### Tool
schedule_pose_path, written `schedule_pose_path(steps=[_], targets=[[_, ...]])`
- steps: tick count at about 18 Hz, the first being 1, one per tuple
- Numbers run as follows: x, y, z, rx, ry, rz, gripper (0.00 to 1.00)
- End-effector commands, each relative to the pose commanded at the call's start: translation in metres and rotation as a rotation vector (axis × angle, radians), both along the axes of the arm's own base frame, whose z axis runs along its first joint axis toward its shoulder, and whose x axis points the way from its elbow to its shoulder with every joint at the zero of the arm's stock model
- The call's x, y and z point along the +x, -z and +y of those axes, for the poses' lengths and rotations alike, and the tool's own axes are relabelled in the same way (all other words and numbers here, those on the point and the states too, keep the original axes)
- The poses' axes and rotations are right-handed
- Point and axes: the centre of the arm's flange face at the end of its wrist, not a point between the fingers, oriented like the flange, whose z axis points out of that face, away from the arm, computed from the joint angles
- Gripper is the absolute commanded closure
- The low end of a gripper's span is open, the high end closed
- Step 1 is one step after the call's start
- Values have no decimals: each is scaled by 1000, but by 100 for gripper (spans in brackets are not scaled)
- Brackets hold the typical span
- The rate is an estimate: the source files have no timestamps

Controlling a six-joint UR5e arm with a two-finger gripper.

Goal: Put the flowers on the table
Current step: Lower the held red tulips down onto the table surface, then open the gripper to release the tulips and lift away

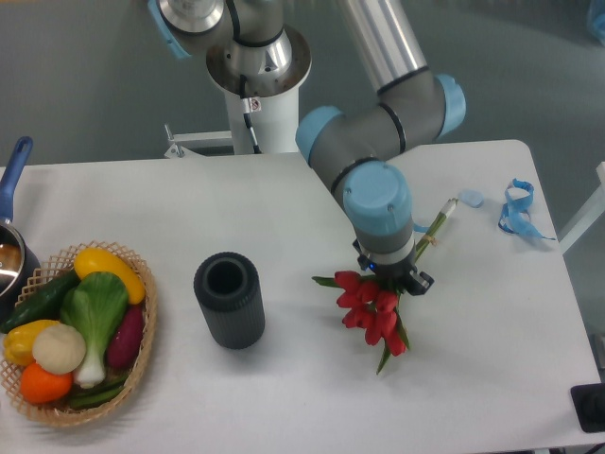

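The flowers [374, 312], a bunch of red tulip buds with green leaves, lie slanted over the white table [284, 208] right of centre. Their thin green stems [438, 224] point up and to the right. My gripper [393, 278] points straight down over the bunch, just above the buds. The blue wrist hides most of it. Its dark fingers [419, 282] sit on either side of the stems and look closed on them. I cannot tell whether the buds touch the tabletop or hang just above it.
A dark ribbed cylindrical vase [229, 299] stands upright left of the flowers. A wicker basket [142, 345] of vegetables sits at the front left. A pot with a blue handle [13, 175] is at the left edge. A blue ribbon [518, 208] lies at the far right.
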Motion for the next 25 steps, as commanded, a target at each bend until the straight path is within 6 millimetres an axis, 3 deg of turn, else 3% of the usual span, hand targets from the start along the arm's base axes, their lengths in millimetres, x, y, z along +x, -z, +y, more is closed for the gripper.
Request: schedule_pose_path(steps=[4, 5, 8, 11, 16, 18, 19, 21, 25], targets=[[-2, 14, 3, 12, 0, 14, 59], [-2, 16, 3, 12, 2, 11, 54], [-4, 7, 5, 40, 3, 31, 20], [-5, -2, 4, 60, 8, 39, 0], [1, -92, 3, 205, 20, 117, 0], [-10, -121, -3, 224, 18, 137, 0], [-15, -127, -10, 215, 22, 120, 0], [-19, -160, -27, 214, 54, 90, 0], [-39, -197, -88, 280, 106, 5, 0]])
